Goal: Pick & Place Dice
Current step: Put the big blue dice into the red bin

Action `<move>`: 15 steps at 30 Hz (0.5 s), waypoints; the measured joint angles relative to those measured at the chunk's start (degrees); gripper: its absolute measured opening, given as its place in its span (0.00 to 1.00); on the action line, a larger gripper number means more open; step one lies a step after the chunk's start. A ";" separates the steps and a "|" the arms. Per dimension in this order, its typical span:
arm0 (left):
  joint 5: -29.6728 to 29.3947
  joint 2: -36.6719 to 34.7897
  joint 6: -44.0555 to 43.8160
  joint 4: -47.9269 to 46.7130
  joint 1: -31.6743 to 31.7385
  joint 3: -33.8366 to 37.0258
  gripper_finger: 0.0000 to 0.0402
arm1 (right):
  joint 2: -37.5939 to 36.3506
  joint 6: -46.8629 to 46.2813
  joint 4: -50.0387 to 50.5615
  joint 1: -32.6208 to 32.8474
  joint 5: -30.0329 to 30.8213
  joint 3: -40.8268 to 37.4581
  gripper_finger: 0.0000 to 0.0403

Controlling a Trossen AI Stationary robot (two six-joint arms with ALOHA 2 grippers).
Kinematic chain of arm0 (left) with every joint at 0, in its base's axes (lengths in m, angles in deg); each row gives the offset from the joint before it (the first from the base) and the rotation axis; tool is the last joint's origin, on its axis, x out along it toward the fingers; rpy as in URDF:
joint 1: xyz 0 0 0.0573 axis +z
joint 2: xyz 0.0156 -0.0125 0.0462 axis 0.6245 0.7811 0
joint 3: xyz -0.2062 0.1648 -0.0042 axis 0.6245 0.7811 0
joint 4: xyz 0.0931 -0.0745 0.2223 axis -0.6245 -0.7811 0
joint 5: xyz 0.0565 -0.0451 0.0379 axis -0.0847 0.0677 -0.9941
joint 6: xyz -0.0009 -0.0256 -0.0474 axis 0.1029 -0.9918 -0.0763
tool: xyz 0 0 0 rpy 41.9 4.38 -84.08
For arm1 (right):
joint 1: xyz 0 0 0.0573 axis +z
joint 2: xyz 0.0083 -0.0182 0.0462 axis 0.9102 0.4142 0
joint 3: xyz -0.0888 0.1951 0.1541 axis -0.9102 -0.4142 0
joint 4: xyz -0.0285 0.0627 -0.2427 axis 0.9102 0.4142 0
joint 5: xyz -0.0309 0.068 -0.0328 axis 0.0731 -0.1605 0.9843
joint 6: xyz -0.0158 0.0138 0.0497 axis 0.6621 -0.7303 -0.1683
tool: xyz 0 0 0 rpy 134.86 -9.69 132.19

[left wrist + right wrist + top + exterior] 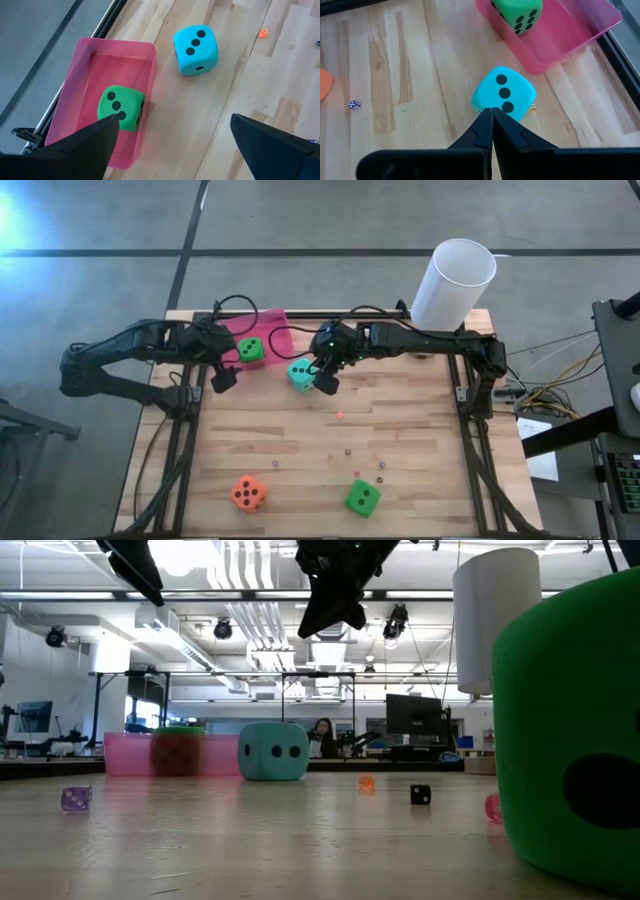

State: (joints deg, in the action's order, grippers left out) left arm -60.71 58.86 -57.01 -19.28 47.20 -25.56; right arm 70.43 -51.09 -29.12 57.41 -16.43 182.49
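With one green die [250,349] already in the pink tray [272,322] at the table's far edge, your empty, spread left gripper [218,377] hangs just beside it, while your closed right gripper [325,383] must open over the teal die [300,374].

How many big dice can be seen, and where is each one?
4: a green die in the pink tray, a teal die beside the tray, an orange die and another green die at the near edge.

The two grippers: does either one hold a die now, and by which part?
Nothing is held. The left gripper has open jaws above the pink tray; the right gripper is shut and empty above the teal die.
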 joint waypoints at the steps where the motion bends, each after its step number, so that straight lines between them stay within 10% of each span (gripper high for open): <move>1: 0.00 0.00 0.00 0.00 0.00 0.00 0.96 | 0.00 -0.23 -0.06 0.00 0.01 -0.01 0.02; 15: 0.00 0.00 0.04 0.02 0.00 0.00 0.96 | 0.60 -13.23 -0.17 -0.02 5.39 -0.13 0.02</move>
State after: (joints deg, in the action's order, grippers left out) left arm -60.71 58.86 -56.97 -19.26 47.20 -25.56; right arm 71.03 -64.32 -29.29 57.39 -11.03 182.36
